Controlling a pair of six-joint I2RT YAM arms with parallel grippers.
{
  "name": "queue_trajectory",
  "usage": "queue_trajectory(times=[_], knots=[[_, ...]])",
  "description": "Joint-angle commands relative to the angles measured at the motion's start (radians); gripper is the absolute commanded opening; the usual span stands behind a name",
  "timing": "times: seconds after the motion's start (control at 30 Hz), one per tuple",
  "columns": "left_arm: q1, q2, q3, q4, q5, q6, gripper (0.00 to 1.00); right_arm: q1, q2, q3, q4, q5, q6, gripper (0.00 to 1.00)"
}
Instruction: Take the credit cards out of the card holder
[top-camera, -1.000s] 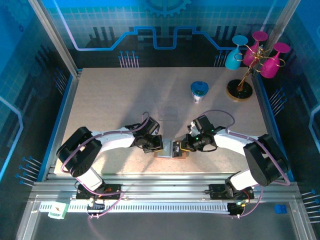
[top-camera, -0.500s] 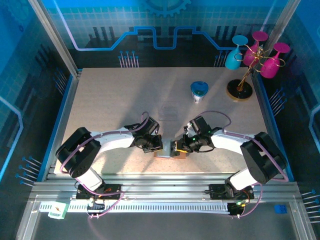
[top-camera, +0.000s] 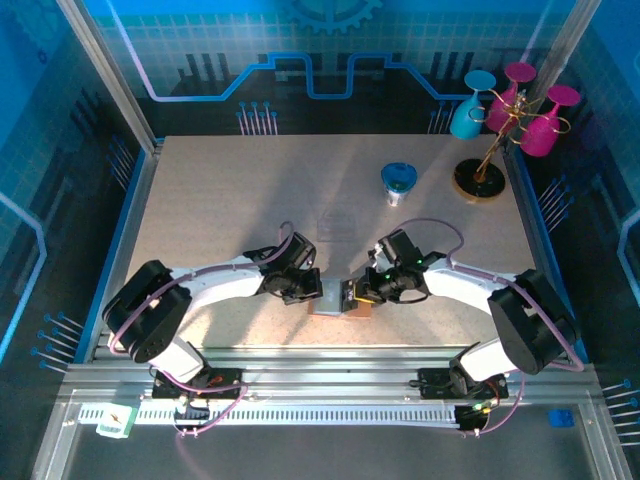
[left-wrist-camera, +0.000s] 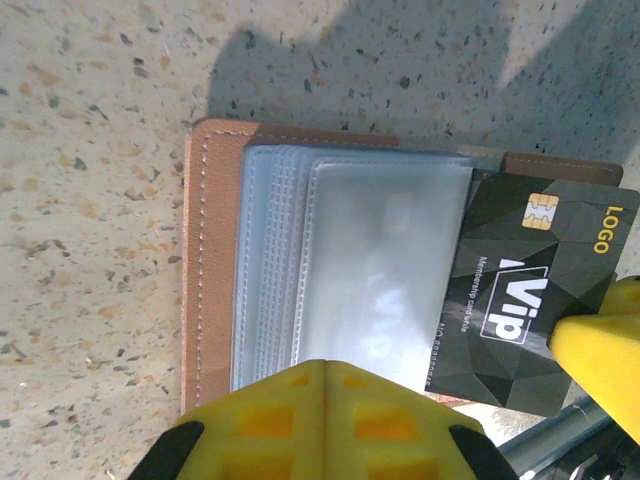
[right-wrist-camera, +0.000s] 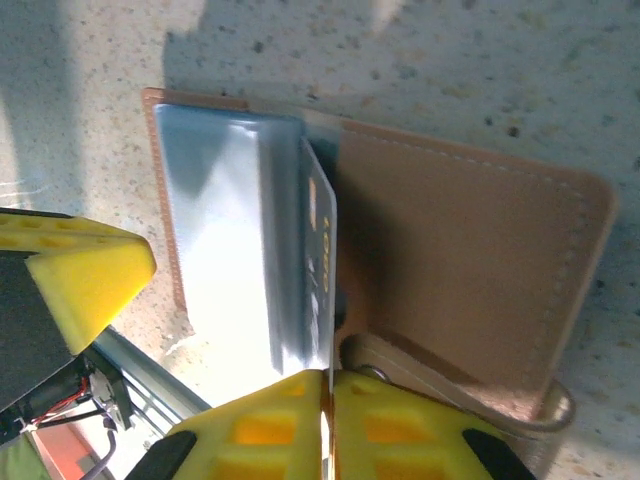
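Note:
The card holder (top-camera: 335, 303) lies open near the table's front edge, with a tan rim (left-wrist-camera: 205, 260) and pale clear sleeves (left-wrist-camera: 380, 260). Its tan flap (right-wrist-camera: 460, 260) folds out to one side. A dark grey-black credit card (left-wrist-camera: 530, 290) marked VIP sticks halfway out of the sleeves. My right gripper (right-wrist-camera: 328, 375) is shut on that card's edge (right-wrist-camera: 322, 250). My left gripper (left-wrist-camera: 325, 365) is shut, its tips resting on the sleeves. From above, the left gripper (top-camera: 318, 292) and right gripper (top-camera: 352, 296) face each other across the holder.
A blue cup (top-camera: 398, 183) stands at the back right of the table, and a rack (top-camera: 478, 180) with blue and pink glasses stands further right. A faint clear box (top-camera: 338, 220) lies mid-table behind the holder. The metal front rail (top-camera: 330, 365) runs just in front of it.
My right gripper has shifted slightly left, closer over the holder. The left arm's elbow has sunk a little; its gripper stays on the holder.

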Motion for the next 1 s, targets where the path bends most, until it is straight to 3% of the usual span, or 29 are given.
queue_trajectory(times=[0.0,0.57,0.97], knots=[[0.007,-0.041,0.011,-0.053,-0.035,0.025,0.05,0.027,0.018,0.048,-0.038,0.017,-0.022,0.09],[0.056,-0.134,-0.048,-0.085,-0.049,0.057,0.05,0.109,0.087,0.151,-0.087,0.073,-0.040,0.07],[0.081,-0.188,-0.077,-0.047,-0.038,0.106,0.09,0.089,0.021,0.283,-0.292,0.137,-0.270,0.04]])
